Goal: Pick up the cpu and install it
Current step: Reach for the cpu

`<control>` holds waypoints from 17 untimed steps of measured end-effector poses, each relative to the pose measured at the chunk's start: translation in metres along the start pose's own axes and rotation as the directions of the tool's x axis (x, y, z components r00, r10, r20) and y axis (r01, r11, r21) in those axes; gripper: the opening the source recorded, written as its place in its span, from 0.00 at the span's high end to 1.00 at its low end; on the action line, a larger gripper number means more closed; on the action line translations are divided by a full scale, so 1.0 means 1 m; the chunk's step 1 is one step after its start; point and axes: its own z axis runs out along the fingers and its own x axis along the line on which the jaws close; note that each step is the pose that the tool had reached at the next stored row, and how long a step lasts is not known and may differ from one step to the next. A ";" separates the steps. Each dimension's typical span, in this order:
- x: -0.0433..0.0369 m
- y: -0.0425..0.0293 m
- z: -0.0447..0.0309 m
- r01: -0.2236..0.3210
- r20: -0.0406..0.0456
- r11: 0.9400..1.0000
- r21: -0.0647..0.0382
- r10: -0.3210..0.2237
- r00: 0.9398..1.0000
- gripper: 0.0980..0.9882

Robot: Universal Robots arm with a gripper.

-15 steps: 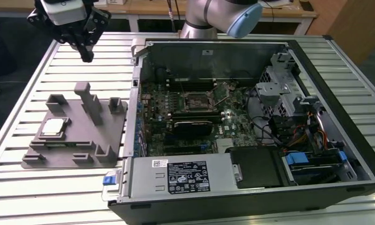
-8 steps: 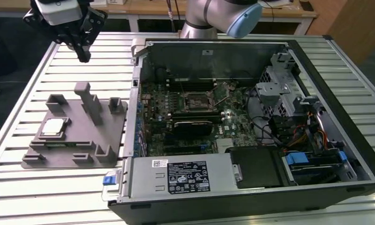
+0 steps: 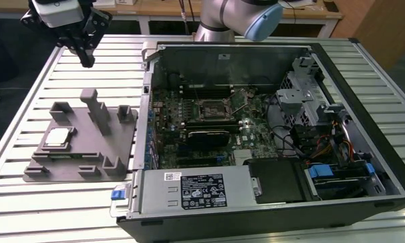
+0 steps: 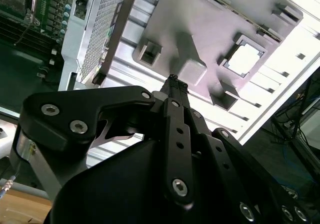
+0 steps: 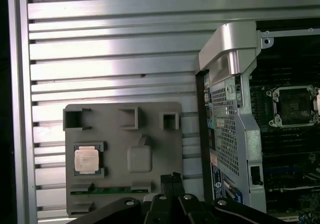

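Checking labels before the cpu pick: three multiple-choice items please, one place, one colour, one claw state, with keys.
1. Where does the cpu lie? A inside the case; B on the fixture plate; C on the bare table.
2. What colour is the fixture plate? A grey; B red; C yellow.
3. How is the claw? A shut on the cpu; B wide open; C shut, holding nothing.
Key: 1 B, its silvery top sits in a recess of the plate; 2 A, the plate is plain grey in the exterior view; 3 C, its tips meet with nothing between them, well clear of the cpu.
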 end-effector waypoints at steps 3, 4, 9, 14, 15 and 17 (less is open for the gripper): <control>0.0024 -0.0002 0.0000 0.000 0.000 1.000 0.000 0.000 1.000 0.99; 0.0032 -0.0003 0.0000 0.000 0.000 1.000 0.000 0.000 1.000 0.99; 0.0068 -0.0006 0.0000 -0.001 0.000 1.000 0.000 0.001 1.000 0.99; 0.0105 -0.0009 0.0000 -0.001 0.000 1.000 0.000 0.001 1.000 0.99; 0.0113 -0.0009 -0.0001 -0.001 0.000 1.000 0.000 0.001 1.000 0.99; 0.0127 -0.0011 -0.0001 -0.002 0.000 1.000 0.000 0.002 1.000 0.99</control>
